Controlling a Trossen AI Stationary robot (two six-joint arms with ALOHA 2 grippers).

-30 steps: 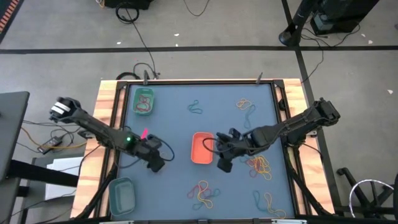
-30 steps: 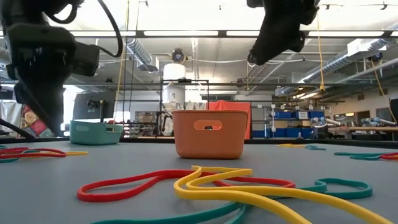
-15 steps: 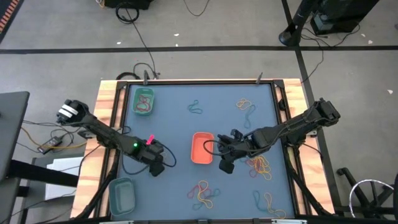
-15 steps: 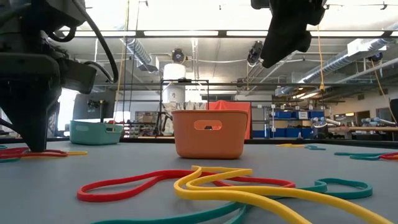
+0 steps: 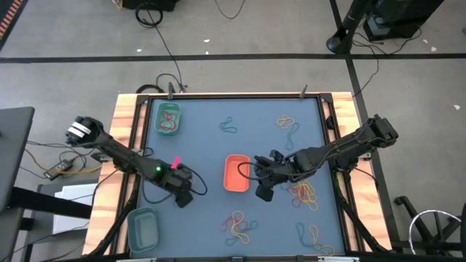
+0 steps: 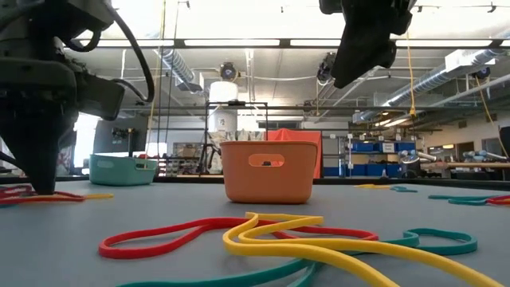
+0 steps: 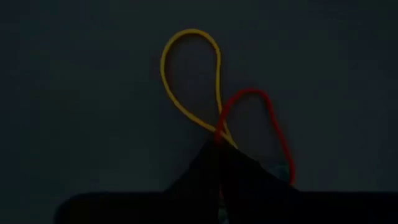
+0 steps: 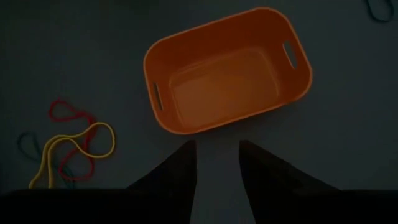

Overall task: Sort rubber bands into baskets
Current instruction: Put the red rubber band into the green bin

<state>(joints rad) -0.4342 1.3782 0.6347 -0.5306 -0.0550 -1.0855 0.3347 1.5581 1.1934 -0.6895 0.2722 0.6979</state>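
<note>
Down on the smooth dark blue-grey table mat (image 5: pixel 211 145), the left gripper (image 7: pixel 219 148) has its two dark fingers pressed together at the point where a thin yellow elastic loop (image 7: pixel 186 74) and a thin red elastic loop (image 7: pixel 261 118) cross, pinching only the red band against the mat. From above, that left gripper (image 5: pixel 182 195) sits left of centre, between the bright green plastic basket (image 5: pixel 168 118) at the far left corner and the dull teal plastic basket (image 5: pixel 143 226) at the near left corner. Red bands already lie in the green one.

Over to the right gripper (image 8: pixel 216 160): its fingers stand apart with a clear gap, holding nothing, hovering just beside the glossy orange rounded-rectangular basket (image 8: pixel 227 71), which is bare inside, with slot handles at both short ends. In the overhead view the right gripper (image 5: pixel 263 191) hangs at the orange basket's (image 5: pixel 236 173) right edge, above the table.

Loose rubber bands lie scattered: a tangle of orange-yellow and red loops (image 5: pixel 304 193) right of the right gripper, a mixed cluster (image 5: pixel 238 225) near the front edge, teal loops (image 5: pixel 229 126) toward the back.
</note>
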